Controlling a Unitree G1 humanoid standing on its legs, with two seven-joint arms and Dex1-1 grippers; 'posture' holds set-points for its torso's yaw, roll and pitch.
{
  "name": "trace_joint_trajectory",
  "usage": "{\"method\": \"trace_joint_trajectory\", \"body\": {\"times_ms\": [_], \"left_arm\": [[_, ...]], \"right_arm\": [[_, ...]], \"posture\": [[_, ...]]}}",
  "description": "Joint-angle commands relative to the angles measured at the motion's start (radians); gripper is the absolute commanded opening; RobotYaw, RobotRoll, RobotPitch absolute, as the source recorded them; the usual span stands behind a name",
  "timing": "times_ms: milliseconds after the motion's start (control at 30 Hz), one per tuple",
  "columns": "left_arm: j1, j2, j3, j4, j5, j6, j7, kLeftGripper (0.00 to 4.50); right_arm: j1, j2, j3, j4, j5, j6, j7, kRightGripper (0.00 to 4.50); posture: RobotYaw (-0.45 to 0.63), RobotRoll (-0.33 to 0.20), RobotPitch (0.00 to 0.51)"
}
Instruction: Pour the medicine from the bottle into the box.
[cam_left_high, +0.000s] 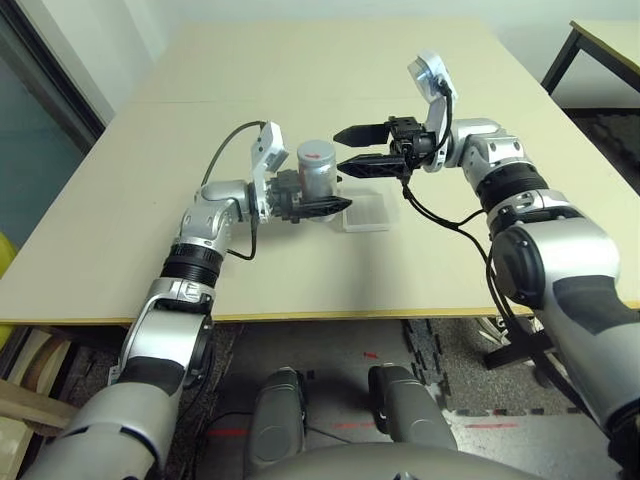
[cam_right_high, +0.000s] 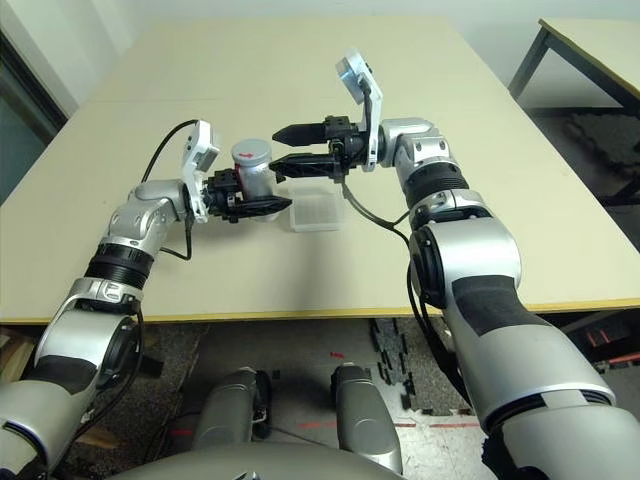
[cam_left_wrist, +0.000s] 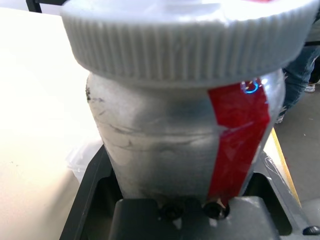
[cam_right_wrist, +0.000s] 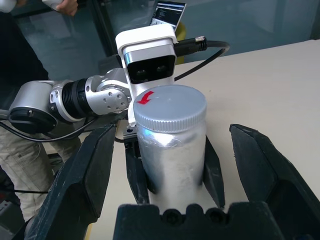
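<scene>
The left end effector (cam_right_high: 250, 193) gripped the capped bottle (cam_right_wrist: 171, 145) upright, presumably steadying it for uncapping; beside it, the right end effector (cam_right_wrist: 172, 175) stood wide, empty.

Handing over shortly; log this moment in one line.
left end effector: shut on bottle | right end effector: open, near capped bottle | box: on table

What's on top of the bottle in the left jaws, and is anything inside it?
A grey ribbed cap with a red arrow sits on the bottle. The cap and silver wall hide whatever is inside.
</scene>
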Motion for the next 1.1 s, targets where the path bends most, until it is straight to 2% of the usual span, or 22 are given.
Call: {"method": "trace_joint_trajectory", "body": {"times_ms": [33, 1100], "left_arm": [[-0.011, 0.001, -0.007, 0.018, 0.013, -0.008, -0.010, 2.83], [-0.003, -0.010, -0.017, 0.007, 0.015, -0.005, -0.007, 2.83]], "right_arm": [[-0.015, 0.010, 0.003, -0.016, 0.002, -0.005, -0.007, 4.50], [-0.047, 0.097, -0.002, 0.003, 0.001, -0.030, -0.101, 4.50]], "posture": [[-0.12, 0.000, 0.064], [-0.11, 0.000, 0.056]]}}
